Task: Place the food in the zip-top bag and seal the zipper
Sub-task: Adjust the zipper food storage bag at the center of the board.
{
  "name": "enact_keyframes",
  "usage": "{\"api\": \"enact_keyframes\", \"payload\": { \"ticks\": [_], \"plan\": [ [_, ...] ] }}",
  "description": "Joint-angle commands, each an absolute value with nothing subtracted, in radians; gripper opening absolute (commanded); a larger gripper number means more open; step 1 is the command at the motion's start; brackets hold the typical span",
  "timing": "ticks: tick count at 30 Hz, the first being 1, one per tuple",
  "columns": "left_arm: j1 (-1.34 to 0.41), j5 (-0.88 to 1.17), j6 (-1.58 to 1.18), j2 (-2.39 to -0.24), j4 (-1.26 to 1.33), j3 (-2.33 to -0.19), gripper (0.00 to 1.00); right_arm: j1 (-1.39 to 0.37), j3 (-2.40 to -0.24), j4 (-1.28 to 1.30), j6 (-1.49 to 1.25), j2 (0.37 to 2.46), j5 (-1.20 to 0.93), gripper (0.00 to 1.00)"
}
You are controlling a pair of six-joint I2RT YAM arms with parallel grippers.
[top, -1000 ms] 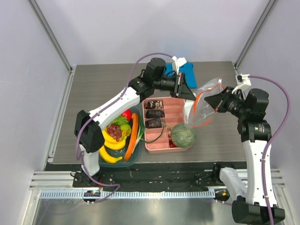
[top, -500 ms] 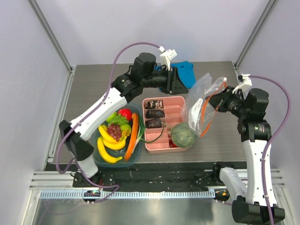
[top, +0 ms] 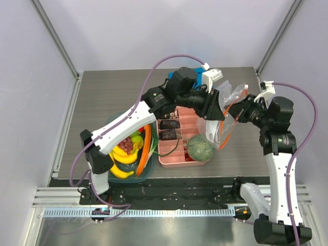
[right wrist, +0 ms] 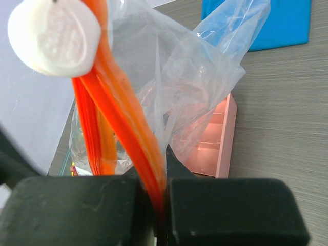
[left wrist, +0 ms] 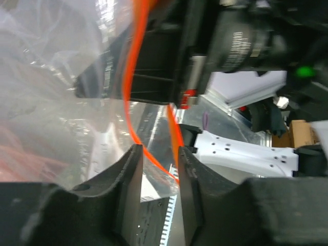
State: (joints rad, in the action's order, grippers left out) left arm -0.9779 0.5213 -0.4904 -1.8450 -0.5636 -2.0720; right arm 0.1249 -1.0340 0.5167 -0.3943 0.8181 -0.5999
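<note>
At the near edge of the grey wood-grain desk, the netted melon sits at the corner of a pink tray. Just beyond hangs the clear zip-top bag. The right fingers clamp its orange zipper, and the left fingers stand apart around that strip. A blue cloth lies farther back, before pale walls.

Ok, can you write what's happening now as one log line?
right gripper: shut on zipper | left gripper: open, zipper between jaws | zip-top bag: held up by its mouth | melon: outside bag
</note>
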Motion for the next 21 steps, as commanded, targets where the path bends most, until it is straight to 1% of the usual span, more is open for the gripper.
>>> {"api": "enact_keyframes", "payload": {
  "ticks": [1,15,20,21],
  "plan": [
    [-0.977,0.448,-0.492,-1.871,-0.587,-2.118,0.39,0.118,-1.045,0.495,-0.402,0.807,-0.595,0.01],
    [-0.977,0.436,-0.531,-1.988,-0.558,-2.204,0.38,0.103,-1.006,0.482,-0.426,0.778,-0.638,0.01],
    [-0.977,0.434,-0.531,-2.011,-0.566,-2.215,0.32,0.100,-1.012,0.468,-0.448,0.784,-0.650,0.01],
    [-0.977,0.433,-0.517,-2.011,-0.574,-2.221,0.26,0.101,-1.012,0.465,-0.448,0.785,-0.653,0.01]
  ]
}}
